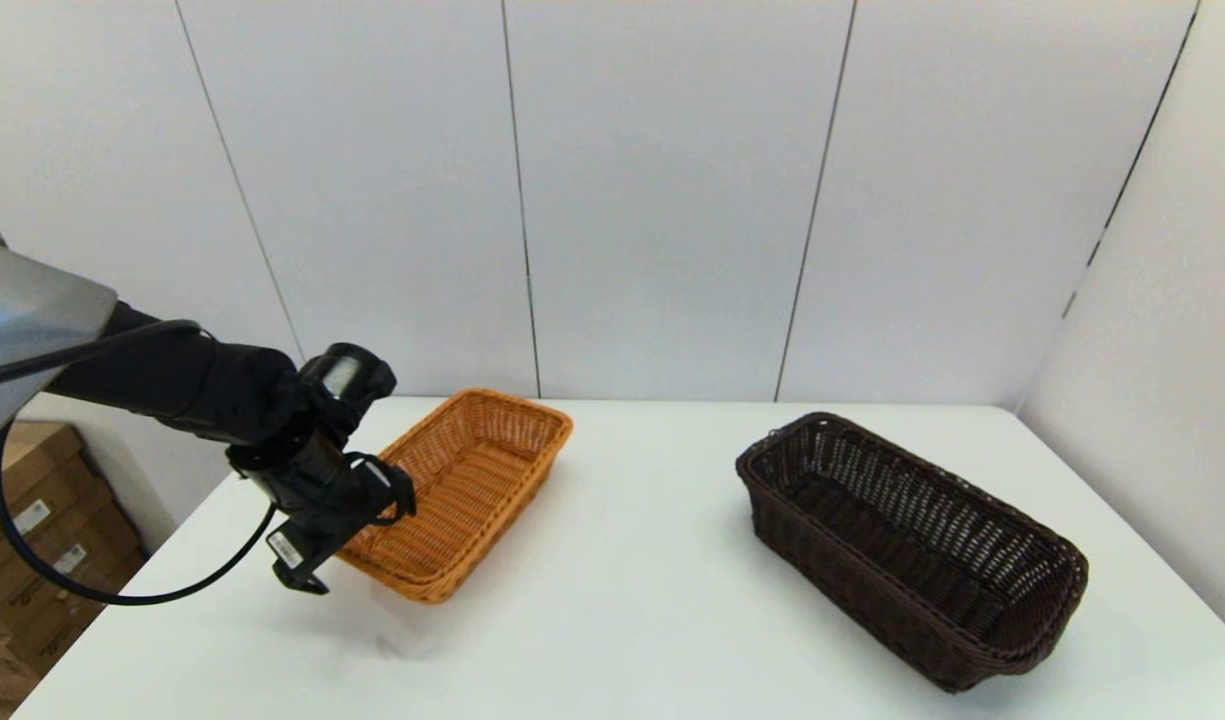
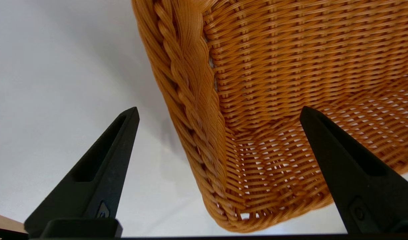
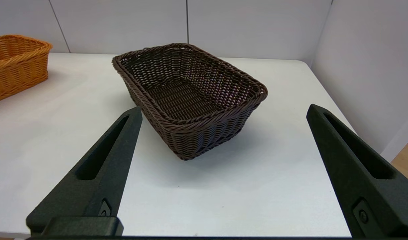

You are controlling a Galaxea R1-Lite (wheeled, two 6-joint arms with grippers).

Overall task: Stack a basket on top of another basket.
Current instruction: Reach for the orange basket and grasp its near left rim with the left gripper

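- The dark brown basket [image 1: 912, 545] sits on the white table [image 1: 612, 610] at about 4 o'clock in our head view, untouched, its long axis running from 10 toward 4.
- The orange-tan basket [image 1: 467, 490] sits well apart from it at about 8 o'clock, and sits flat on the table.
- Our left gripper [image 1: 344, 520] is at that basket's near left corner, fingers spread wide and straddling the braided rim [image 2: 187, 100]: one finger [image 2: 100, 170] outside the wall, the other [image 2: 343, 166] inside (nothing clamped yet).
- Our right gripper [image 3: 220, 166] hovers back from the dark basket, released, fingers wide.
- To do this step well, we judge the left fingers should sink until the braid sits deep between the pads, then close squarely on the wall rather than the corner curve, so the basket won't swing when lifted.
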